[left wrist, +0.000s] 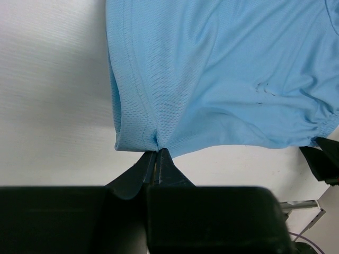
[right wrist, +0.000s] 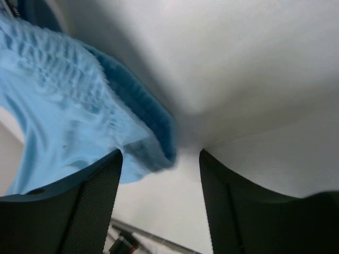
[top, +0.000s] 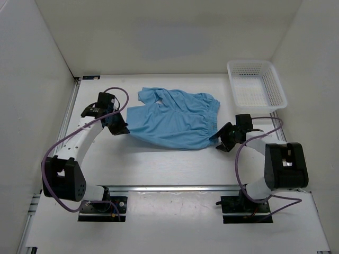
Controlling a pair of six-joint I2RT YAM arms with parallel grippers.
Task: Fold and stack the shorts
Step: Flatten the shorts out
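One pair of shorts (top: 172, 119) lies crosswise between my arms: left hand (left wrist: 154, 166) clamped on a leg hem (left wrist: 135, 144), right hand (right wrist: 161, 154) fingers apart, just beside the waistband (right wrist: 151, 124).

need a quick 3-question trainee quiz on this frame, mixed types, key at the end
1. True or false: the left gripper is shut on a hem corner of the light blue soft fabric shorts.
2. The right gripper at the waistband has its jaws: A) shut on the waistband, B) open, C) out of view.
3. Fill in: the white plastic mesh basket stands on the robot's far ____ side.

Key: 1 true; 2 B; 3 right.
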